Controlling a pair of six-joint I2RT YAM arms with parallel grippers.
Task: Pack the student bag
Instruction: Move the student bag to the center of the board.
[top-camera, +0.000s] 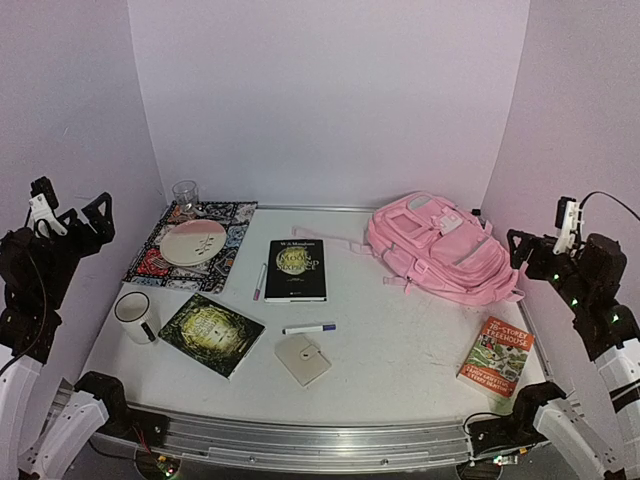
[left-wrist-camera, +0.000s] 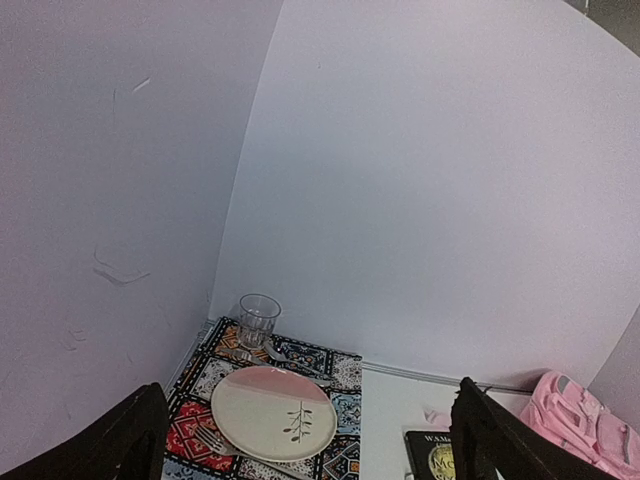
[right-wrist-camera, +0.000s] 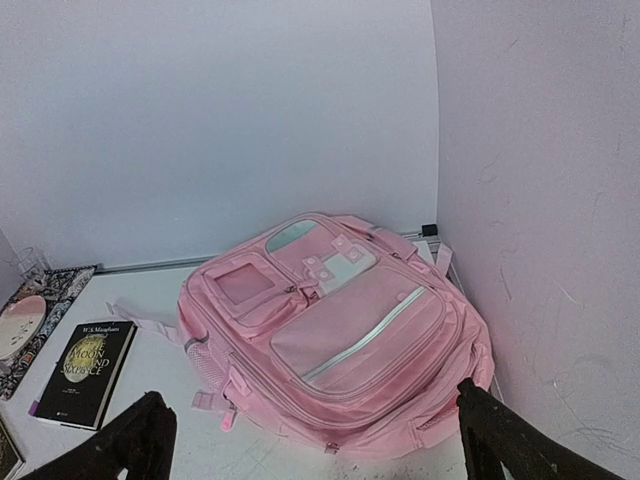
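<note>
The student bag is a large pale-pink backpack that lies flat at the back right of the table, its zipped pockets facing up and its zips shut. It fills the right wrist view, and a corner of the bag shows in the left wrist view. My right gripper hangs open in the air to the right of the bag, with nothing between its fingers. At the far left my left gripper is raised and open above the placemat corner, and it too is empty.
On the table lie a black book, a green book, a colourful paperback, a pen, a marker, a beige wallet and a mug. A patterned placemat carries a plate and a glass.
</note>
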